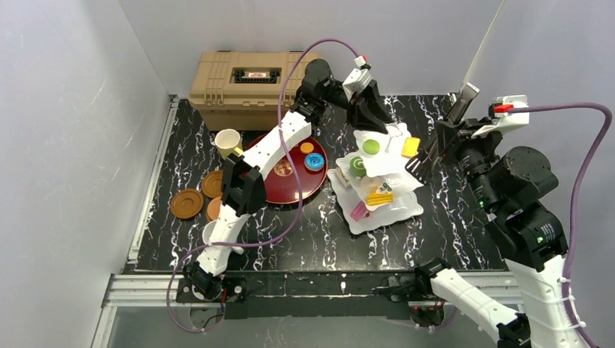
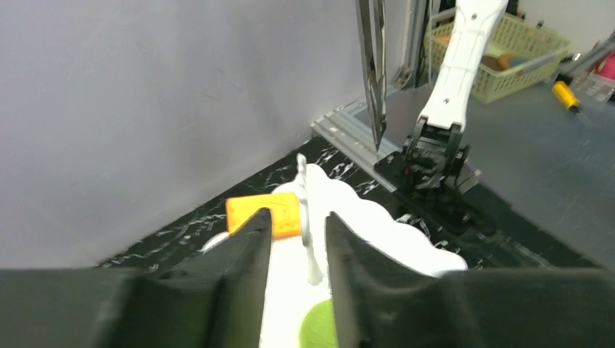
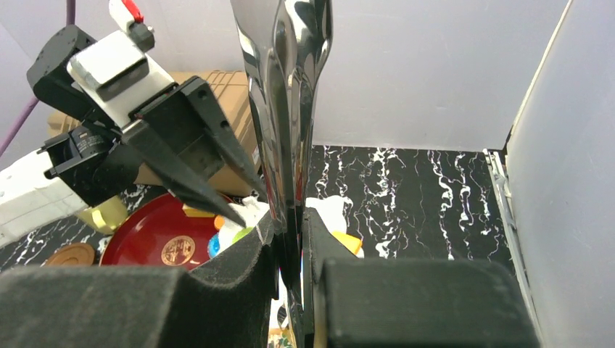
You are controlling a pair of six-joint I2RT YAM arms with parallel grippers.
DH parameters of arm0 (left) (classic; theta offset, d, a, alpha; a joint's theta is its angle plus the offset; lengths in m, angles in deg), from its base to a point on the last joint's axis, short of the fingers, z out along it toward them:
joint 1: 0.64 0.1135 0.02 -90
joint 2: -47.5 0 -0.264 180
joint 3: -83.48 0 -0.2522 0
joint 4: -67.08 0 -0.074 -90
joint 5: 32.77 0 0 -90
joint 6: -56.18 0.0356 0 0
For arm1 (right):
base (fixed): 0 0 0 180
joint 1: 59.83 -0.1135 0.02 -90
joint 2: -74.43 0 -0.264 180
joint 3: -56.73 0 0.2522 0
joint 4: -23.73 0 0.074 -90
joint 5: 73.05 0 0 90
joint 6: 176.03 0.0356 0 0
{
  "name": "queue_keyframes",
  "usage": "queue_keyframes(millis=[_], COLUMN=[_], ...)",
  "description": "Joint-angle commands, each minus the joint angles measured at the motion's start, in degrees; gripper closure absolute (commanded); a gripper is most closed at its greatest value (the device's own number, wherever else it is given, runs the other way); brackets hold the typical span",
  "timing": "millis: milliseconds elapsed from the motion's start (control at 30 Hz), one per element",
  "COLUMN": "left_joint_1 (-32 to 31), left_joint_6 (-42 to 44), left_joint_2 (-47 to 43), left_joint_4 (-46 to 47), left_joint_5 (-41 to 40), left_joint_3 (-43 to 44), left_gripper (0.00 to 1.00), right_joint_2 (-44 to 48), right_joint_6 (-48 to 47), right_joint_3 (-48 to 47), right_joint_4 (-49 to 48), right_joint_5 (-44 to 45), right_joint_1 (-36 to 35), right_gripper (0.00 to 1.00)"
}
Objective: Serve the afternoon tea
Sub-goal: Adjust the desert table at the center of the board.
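The white three-tier stand (image 1: 395,212) stands mid-table with several small toy cakes on its tiers. A green cake (image 1: 370,146) and a yellow-orange cake (image 1: 410,147) lie on the upper tiers. My left gripper (image 1: 375,123) is open above the top tier (image 2: 391,232), its fingers either side of the stand's thin centre post (image 2: 303,203) without touching it; the orange cake (image 2: 281,210) lies just beyond. My right gripper (image 1: 437,148) is shut on shiny metal tongs (image 3: 286,109), held to the right of the stand. A pale-yellow mug (image 1: 228,141) stands at the left.
A dark-red tray (image 1: 286,185) left of the stand holds a blue doughnut (image 1: 314,162) and an orange one (image 1: 307,147). Brown saucers (image 1: 186,203) lie at the left edge. A tan case (image 1: 243,80) stands at the back. White walls close off three sides.
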Motion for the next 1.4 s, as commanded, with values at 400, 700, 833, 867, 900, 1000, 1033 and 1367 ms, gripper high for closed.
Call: queue_keyframes(millis=[400, 700, 833, 867, 900, 1000, 1033, 1367], left_joint_1=[1.0, -0.6, -3.9, -4.9, -6.0, -7.9, -8.5, -5.7], left_joint_6=[9.3, 8.9, 16.4, 17.7, 19.5, 21.8, 22.2, 10.7], left_joint_2=[-23.3, -33.3, -36.5, -36.6, -36.4, -36.2, -35.7, -24.3], left_joint_4=[2.9, -6.8, -13.0, -15.5, -17.1, -18.1, -18.1, -17.6], left_joint_5=[-21.0, -37.5, -44.0, -46.8, -49.1, -54.5, -55.1, -43.7], left_joint_3=[-28.5, -42.4, -45.1, -44.6, -44.1, -43.8, -43.2, -27.1], left_gripper=[0.16, 0.20, 0.17, 0.17, 0.17, 0.18, 0.18, 0.52], right_joint_2=[0.8, 0.9, 1.2, 1.4, 1.5, 2.0, 2.3, 3.0], right_joint_6=[-1.7, -1.8, -1.9, -1.9, -1.9, -1.8, -1.8, -2.3], right_joint_3=[-2.6, -2.2, -2.1, -2.3, -2.5, -2.9, -2.8, -4.8], right_joint_4=[-2.6, -2.6, -2.9, -3.1, -3.1, -2.9, -2.8, -1.1], right_joint_5=[2.5, 3.0, 2.3, 1.9, 1.6, 1.4, 1.5, 1.3], right_joint_1=[0.2, 0.2, 0.2, 0.2, 0.2, 0.2, 0.2, 0.2], right_gripper=[0.91, 0.91, 0.91, 0.91, 0.91, 0.91, 0.91, 0.91])
